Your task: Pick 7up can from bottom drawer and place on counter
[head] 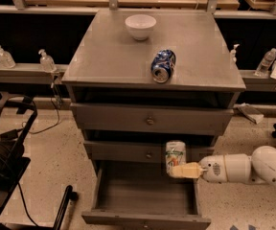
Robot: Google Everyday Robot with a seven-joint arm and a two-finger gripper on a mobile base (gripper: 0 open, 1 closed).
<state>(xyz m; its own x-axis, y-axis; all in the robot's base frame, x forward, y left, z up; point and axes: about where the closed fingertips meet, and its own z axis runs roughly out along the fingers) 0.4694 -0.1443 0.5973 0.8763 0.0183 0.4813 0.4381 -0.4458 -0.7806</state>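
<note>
Camera view, working from front to back: nearest me the bottom drawer [145,198] stands pulled out, a deep grey box with a wide flat floor. Just above its right rear corner the gripper [180,169] reaches in from the right on a smooth white arm [253,167], its pale fingers clamped on the lower part of the 7up can [175,151]. The can is upright, long axis vertical. It is a thin silvery-green cylinder with green marks, clear of the drawer floor and hanging in front of the middle drawer [128,151]. What matters to me is that the counter [104,56] lies up and back from the can, past two shallower knobbed drawer fronts and an overhanging edge. I judge the can is already rising in front of them. The slab is matte, flat grey. On it a blue can [163,65] lies on its side near the front edge, right of centre, and a white bowl [140,27] sits further back, so the left front looks the safest landing spot.
</note>
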